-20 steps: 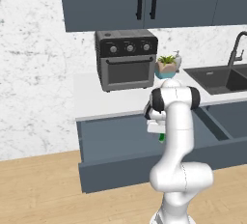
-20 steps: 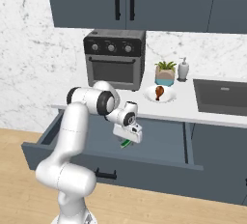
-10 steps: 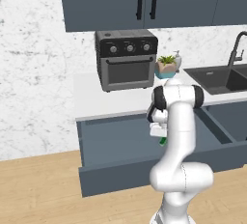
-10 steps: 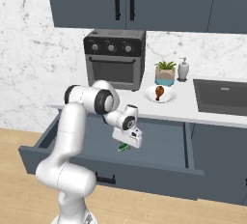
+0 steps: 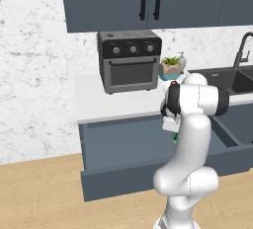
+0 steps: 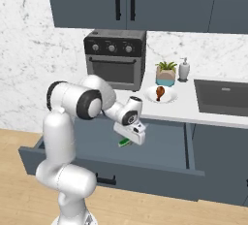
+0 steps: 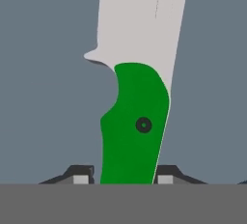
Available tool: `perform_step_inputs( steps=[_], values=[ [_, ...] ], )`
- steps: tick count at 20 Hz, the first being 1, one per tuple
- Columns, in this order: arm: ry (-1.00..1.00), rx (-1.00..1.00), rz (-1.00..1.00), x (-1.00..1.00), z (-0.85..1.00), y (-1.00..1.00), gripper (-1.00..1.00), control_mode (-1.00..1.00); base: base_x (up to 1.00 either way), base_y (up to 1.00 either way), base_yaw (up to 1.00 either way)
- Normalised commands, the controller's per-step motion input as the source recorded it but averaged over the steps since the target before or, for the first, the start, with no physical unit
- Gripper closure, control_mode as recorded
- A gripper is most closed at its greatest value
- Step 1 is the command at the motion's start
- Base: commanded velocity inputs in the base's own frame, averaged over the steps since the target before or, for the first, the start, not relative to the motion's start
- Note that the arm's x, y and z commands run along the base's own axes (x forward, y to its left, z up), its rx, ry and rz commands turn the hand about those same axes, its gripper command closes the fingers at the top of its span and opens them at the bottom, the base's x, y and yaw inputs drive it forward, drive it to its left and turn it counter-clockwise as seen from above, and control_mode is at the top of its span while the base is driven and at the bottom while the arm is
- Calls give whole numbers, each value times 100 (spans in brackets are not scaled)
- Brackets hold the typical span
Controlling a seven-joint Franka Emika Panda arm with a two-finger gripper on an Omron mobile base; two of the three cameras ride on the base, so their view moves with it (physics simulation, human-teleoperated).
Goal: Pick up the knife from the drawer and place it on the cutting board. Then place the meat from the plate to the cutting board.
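The knife [image 7: 132, 131] has a bright green handle and a pale blade and is held above the slate-blue floor of the open drawer [image 6: 162, 146]. My gripper [image 7: 124, 176] is down in the drawer, shut on the handle, with one fingertip [image 7: 81, 175] against each side. From the right base view the green handle [image 6: 125, 142] peeks out under the hand. A reddish-brown drumstick, the meat [image 6: 159, 92], rests on the white plate [image 6: 168, 98] on the counter behind the drawer. The cutting board is out of view.
A black toaster oven [image 5: 129, 60] stands on the white counter. Beside it are a teal plant pot [image 6: 165, 75] and a soap dispenser [image 6: 183, 69]. To the right lies a dark sink [image 6: 224, 97] with a faucet [image 5: 242, 50]. Dark cabinets hang overhead.
The jaws have closed onto the knife's green handle. The hand has moved up and to the right with the knife.
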Motion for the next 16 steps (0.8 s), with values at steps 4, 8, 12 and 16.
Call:
perform_step_inputs(
  steps=[4, 8, 12, 16],
  values=[
    [-6, -1, -1, -72, 100, 0, 100, -100, 0, 0, 0],
    [-10, -6, 5, -71, 100, 14, 100, -100, 0, 0, 0],
    [-5, -1, 13, -52, 100, 28, 100, -100, 0, 0, 0],
    [-1, 0, 15, -44, 100, 27, 100, -100, 0, 0, 0]
  ],
)
